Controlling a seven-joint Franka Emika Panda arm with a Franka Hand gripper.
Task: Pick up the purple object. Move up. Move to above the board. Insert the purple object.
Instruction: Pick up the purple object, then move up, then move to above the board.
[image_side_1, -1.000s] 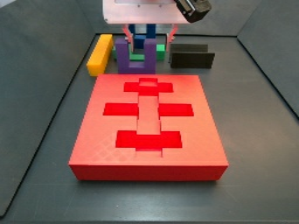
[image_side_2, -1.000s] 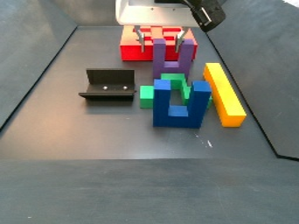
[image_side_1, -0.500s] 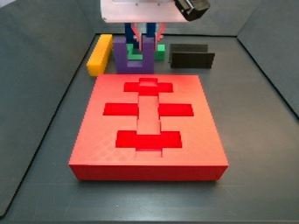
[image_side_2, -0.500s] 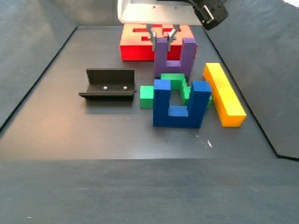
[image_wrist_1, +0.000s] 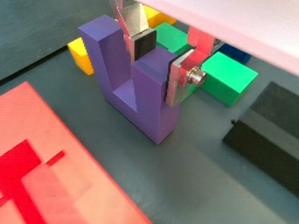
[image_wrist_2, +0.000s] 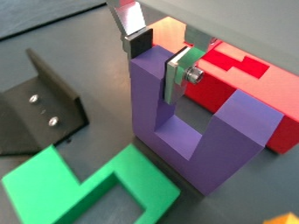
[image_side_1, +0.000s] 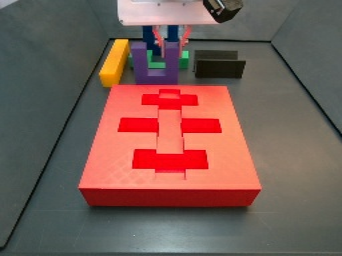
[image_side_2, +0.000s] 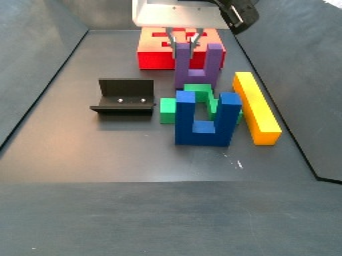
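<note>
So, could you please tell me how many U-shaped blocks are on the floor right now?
3. The purple block stands by the red board, with the gripper and its jaws around one arm; the green one and the blue one sit together beside the yellow bar. None seems hidden.

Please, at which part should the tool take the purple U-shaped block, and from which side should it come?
Best at one upright arm of the purple object, coming from above. The block stands with its arms up, so their flat faces suit parallel fingers. The tool already straddles that arm in both wrist views; whether it presses is unclear.
</note>
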